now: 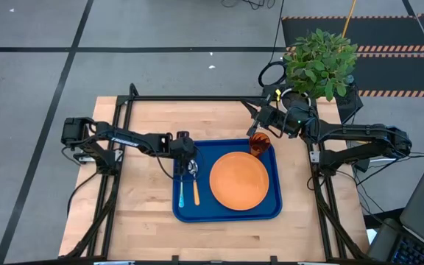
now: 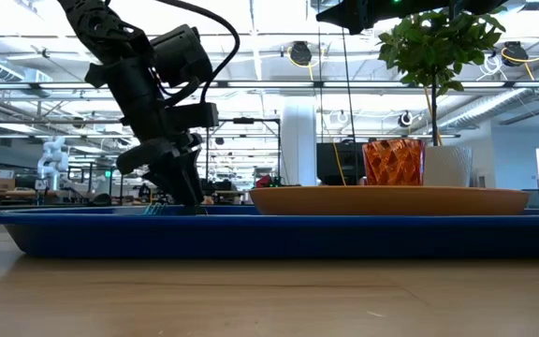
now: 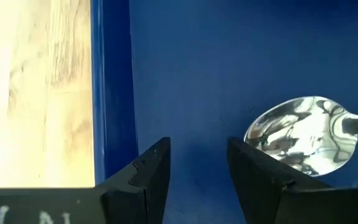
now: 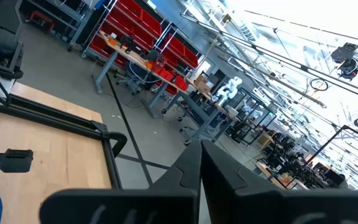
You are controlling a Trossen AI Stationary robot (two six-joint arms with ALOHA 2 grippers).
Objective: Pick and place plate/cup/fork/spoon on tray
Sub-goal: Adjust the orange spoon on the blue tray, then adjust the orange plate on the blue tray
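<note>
Closest to the left wrist camera, the left gripper (image 3: pixel 197 171) stands with its two dark fingers apart and nothing between them, tips low over the tray (image 3: pixel 114 93) floor just inside its left rim. From that pincer the spoon (image 3: pixel 303 134) lies just to one side, its shiny bowl beside one fingertip. In the high view its orange handle runs away from the gripper toward the tray's near edge. The fork (image 1: pixel 181 193) lies parallel on the far side of the pincer from the spoon, so the fingers sit over the head ends of both utensils. Any next move looks to me like a grasp at a utensil.

Further right, the plate (image 1: pixel 239 180) fills the tray's middle, well apart from the left pincer. The cup (image 1: pixel 260 143) stands upright in the tray's far right corner. Just beyond it hangs the right gripper (image 1: pixel 262 118), fingers pressed together and empty, the nearer arm to the cup.

Hidden: the fork's tines are too small to make out from above, and the low view hides both utensils behind the rim.
</note>
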